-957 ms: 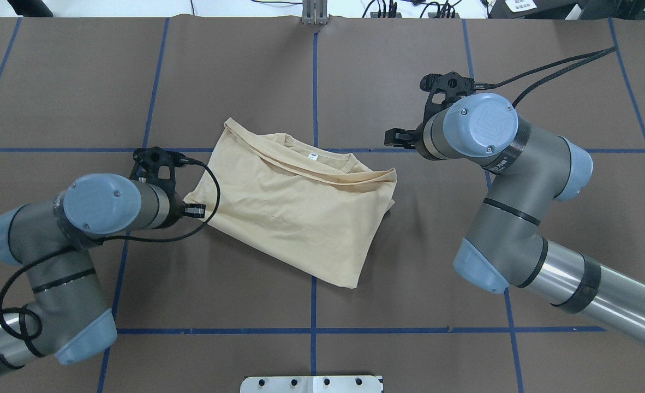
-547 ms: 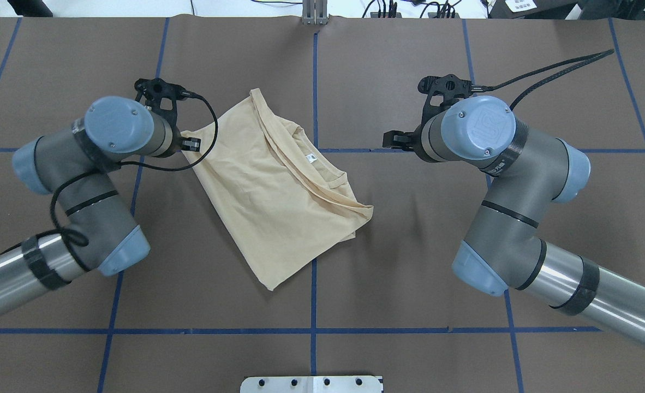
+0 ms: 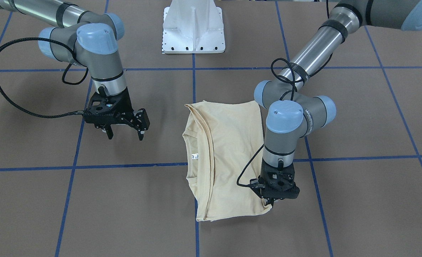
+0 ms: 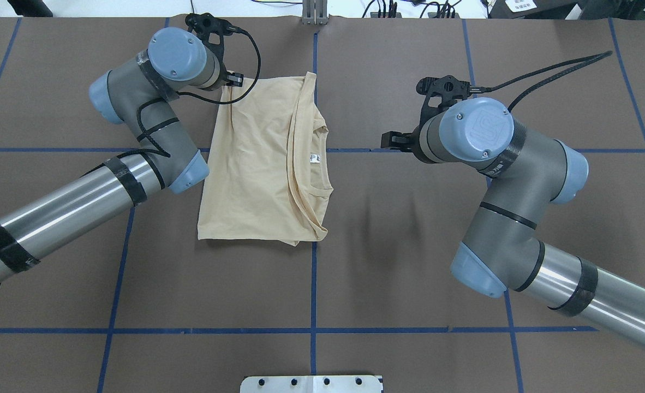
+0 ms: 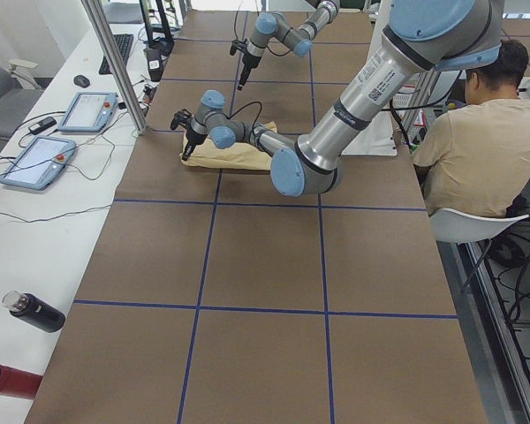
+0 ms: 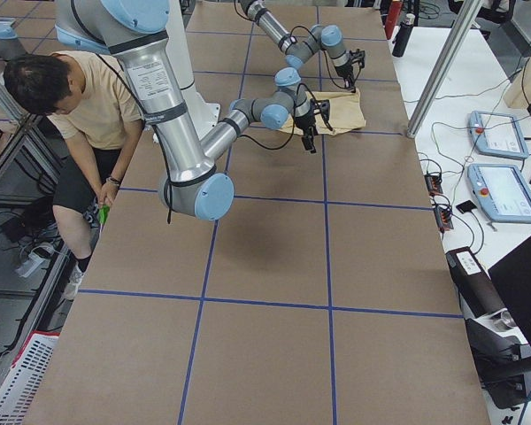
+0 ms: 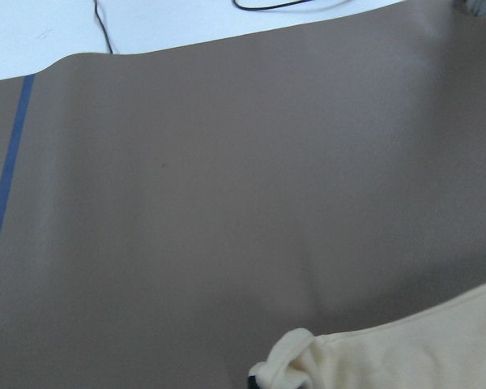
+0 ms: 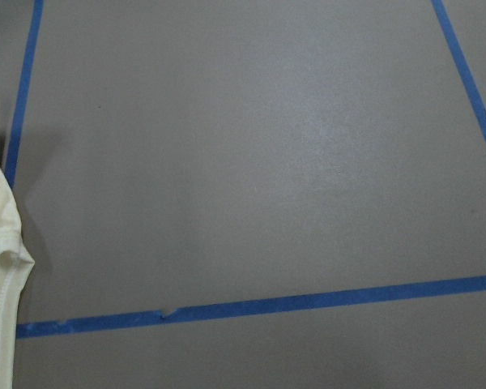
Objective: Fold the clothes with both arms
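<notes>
Shirt: already folded into a rough rectangle and flat on the brown table, mostly on the left arm's side of the centre line. Turned about a quarter in the last second. Lay slantwise then, collar toward the far edge. Squared now to the blue tape lines, with the collar and the small white neck label facing the right arm's side. Nearest edge straight and smooth.

Further out, right gripper: spread wide, holding nothing, hanging over bare table well apart from the cloth. Hardly shifted over that same second.

Furthest out, left gripper: pinched on the shirt's far corner on the left arm's side, a small bunch of fabric showing at the bottom of its wrist view. Carried out there from the near side, dragging the whole garment round with it.

Reads as a straightening swing rather than a fold. Likely leaves the next fold still to do, with the collar edge now turned toward the idle gripper. Some risk of rumpling near the one pinched corner.
</notes>
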Action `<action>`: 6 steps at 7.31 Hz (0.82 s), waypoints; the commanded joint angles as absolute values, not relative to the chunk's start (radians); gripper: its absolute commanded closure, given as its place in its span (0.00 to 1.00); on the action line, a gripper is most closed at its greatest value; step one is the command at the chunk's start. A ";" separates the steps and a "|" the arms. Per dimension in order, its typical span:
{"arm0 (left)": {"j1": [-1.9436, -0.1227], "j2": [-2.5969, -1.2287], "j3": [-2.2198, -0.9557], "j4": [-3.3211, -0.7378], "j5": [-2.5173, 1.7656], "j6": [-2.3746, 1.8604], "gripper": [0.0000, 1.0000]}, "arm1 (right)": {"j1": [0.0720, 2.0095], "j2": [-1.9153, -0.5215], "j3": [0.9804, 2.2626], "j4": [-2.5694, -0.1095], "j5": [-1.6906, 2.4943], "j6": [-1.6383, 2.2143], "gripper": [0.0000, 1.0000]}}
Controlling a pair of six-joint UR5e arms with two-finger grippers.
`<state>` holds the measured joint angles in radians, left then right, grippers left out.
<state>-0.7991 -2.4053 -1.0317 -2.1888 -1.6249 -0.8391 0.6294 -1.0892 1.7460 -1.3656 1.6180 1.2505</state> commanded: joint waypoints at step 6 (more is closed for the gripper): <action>-0.874 -2.086 -1.411 -2.217 -1.813 -0.658 0.00 | 0.457 -0.766 1.410 -1.374 1.451 1.621 0.35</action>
